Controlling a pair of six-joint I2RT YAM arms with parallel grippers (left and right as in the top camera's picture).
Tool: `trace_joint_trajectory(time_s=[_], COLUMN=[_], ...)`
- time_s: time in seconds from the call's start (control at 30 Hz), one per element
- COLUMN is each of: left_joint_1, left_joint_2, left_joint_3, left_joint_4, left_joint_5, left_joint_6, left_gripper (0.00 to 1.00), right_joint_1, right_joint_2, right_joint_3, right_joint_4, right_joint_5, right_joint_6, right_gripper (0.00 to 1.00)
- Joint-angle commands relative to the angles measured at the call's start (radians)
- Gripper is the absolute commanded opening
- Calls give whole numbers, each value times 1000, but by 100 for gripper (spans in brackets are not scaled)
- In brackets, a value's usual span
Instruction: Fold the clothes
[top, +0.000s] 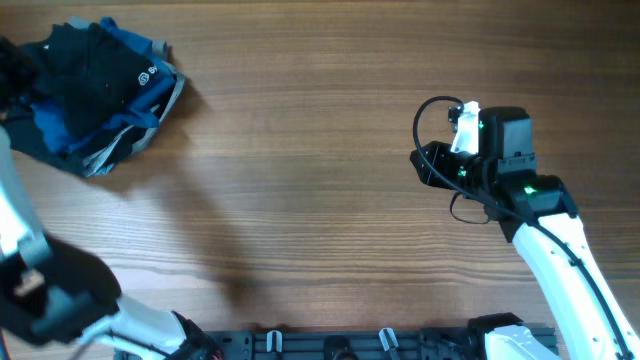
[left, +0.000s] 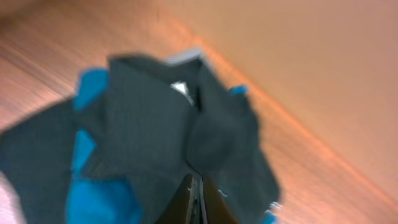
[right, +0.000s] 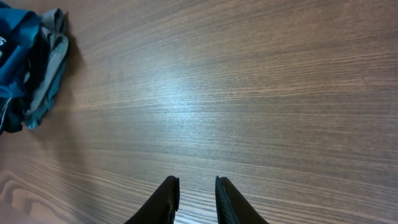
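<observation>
The clothes (top: 95, 70), a crumpled black garment with a small white logo, lie on a pile at the table's far left corner. In the blurred left wrist view the black garment (left: 149, 124) takes up the centre and lower left and a white tag (left: 180, 88) shows near its top. My left gripper (left: 198, 179) is shut, its tips well above the black fabric; I cannot tell whether any cloth is pinched. In the overhead view the left gripper (top: 14, 66) sits at the pile's left edge. My right gripper (right: 197, 186) hovers open over bare wood with nothing between its fingers, far right of the pile (top: 428, 163).
A bright blue shirt (top: 55, 125) and a grey cloth (top: 120, 150) lie tangled under the black garment. The blue shirt (right: 15, 56) and grey cloth (right: 53, 68) also show at the right wrist view's left edge. The wooden table (top: 300, 150) spreads between pile and right arm.
</observation>
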Motion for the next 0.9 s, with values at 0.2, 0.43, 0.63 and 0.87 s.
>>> trace_joint_trajectory(time_s=[0.2, 0.43, 0.63, 0.87], left_joint_1=[-150, -127, -171, -306], left_joint_2=[346, -89, -433, -762], left_joint_3=[-5, 25, 21, 4], left_joint_4=[427, 57, -456, -518], left_joint_5=[200, 151, 148, -107], left_joint_6=[-2, 129, 262, 257], left_gripper=[10, 60, 81, 100], right_joint_1=[-2, -2, -2, -2], right_joint_2=[-7, -78, -263, -463], right_joint_3=[0, 70, 187, 187], right_joint_4=[19, 22, 24, 18], right_joint_5=[-9, 126, 282, 288], right_joint_6=[34, -90, -280, -340], right_gripper=[23, 22, 47, 100])
